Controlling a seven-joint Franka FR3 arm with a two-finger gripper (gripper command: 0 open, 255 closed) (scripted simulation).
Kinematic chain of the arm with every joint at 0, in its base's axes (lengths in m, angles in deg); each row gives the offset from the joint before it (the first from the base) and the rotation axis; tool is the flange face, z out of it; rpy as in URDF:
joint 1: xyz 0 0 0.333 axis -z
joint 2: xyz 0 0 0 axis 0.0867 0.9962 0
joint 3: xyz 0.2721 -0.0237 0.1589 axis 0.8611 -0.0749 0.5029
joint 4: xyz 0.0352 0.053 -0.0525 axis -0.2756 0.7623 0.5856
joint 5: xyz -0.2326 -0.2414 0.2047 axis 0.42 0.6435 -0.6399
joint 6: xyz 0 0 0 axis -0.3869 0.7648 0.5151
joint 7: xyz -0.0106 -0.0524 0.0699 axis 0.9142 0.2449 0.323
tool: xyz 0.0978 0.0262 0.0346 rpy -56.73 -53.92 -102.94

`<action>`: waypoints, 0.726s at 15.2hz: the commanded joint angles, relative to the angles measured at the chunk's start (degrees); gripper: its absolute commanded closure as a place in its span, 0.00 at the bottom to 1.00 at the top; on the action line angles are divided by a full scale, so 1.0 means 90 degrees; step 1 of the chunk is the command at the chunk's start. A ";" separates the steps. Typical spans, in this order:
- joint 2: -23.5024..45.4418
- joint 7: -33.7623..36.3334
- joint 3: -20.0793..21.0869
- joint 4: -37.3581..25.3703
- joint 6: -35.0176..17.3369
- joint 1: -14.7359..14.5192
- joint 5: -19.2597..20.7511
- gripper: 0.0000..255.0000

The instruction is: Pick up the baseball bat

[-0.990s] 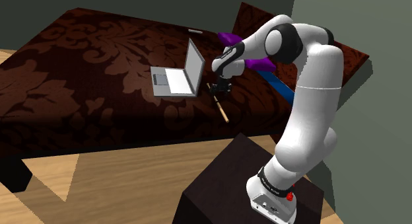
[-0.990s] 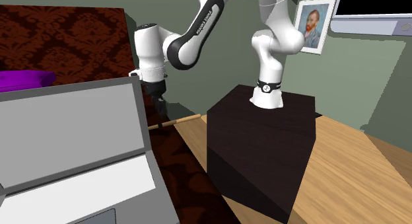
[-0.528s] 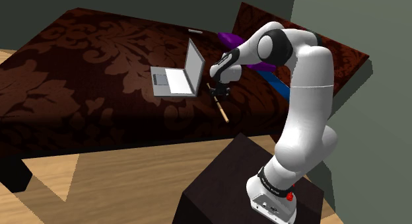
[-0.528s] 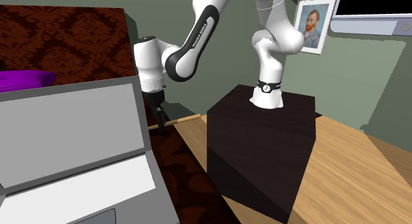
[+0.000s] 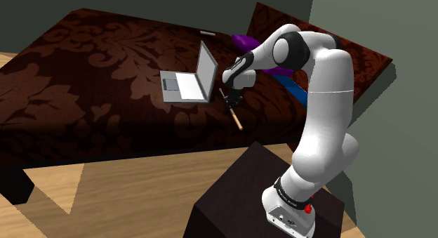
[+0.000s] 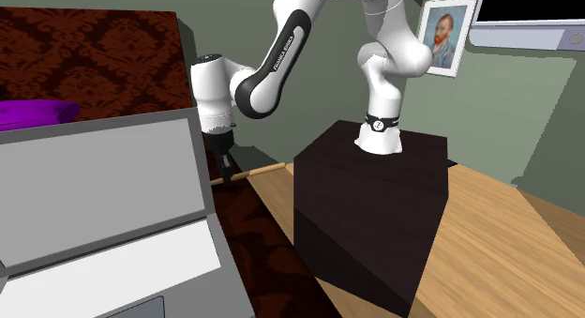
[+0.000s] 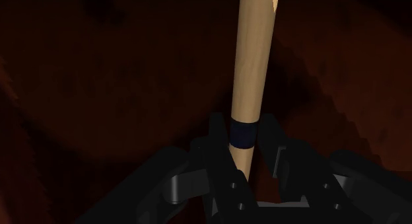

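I see a room with grey-green walls (image 5: 393, 131) and a pale wooden floor (image 5: 126, 194). The biggest thing in it is a bed (image 5: 84, 68) spread with a dark red-brown damask pattern. It stands on a dark leg (image 5: 14, 184) at its near corner. To the shoulder view's left of the laptop (image 5: 189, 82) a broad stretch of the cover lies bare.

Next in size is the dark box stand (image 5: 231, 201), set close to the bed's near edge with a narrow wedge of floor between them. From it the white arm (image 5: 326, 117) rises, bends over and reaches down to the bed.

In the second exterior view a framed portrait (image 6: 439, 37) hangs on the wall behind the arm, with a dark screen (image 6: 530, 7) beside it.

The laptop sits open on the bed with its lid up, just to the shoulder view's left of the claw (image 5: 232, 100), near it but apart. Farther back lie a purple thing (image 5: 242, 40) and a blue strip (image 5: 298, 93).

The baseball bat (image 5: 236, 119) is slim and pale wood. It lies on the cover between the laptop and the stand, and its near end comes close to the bed's edge.

The claw points down over the bat's far end. In the wrist view its black fingers (image 7: 221, 133) have drawn in on each side of the bat's thin part, by a dark blue band, and clasp it between them.
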 commanded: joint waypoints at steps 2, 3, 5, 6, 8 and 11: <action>0.0036 0.0008 -0.0020 0.0017 -0.0003 0.0014 0.0005 1.00; 0.0019 0.0013 -0.0022 0.0036 -0.0006 0.0007 0.0008 1.00; -0.0052 0.0016 -0.0040 0.0029 0.0072 0.0001 0.0028 1.00; -0.0121 0.0024 -0.0055 0.0039 0.0130 -0.0010 0.0045 1.00; -0.0254 0.0040 -0.0084 0.0051 0.0250 -0.0033 0.0081 1.00; -0.0450 0.0064 -0.0125 0.0061 0.0433 -0.0065 0.0134 1.00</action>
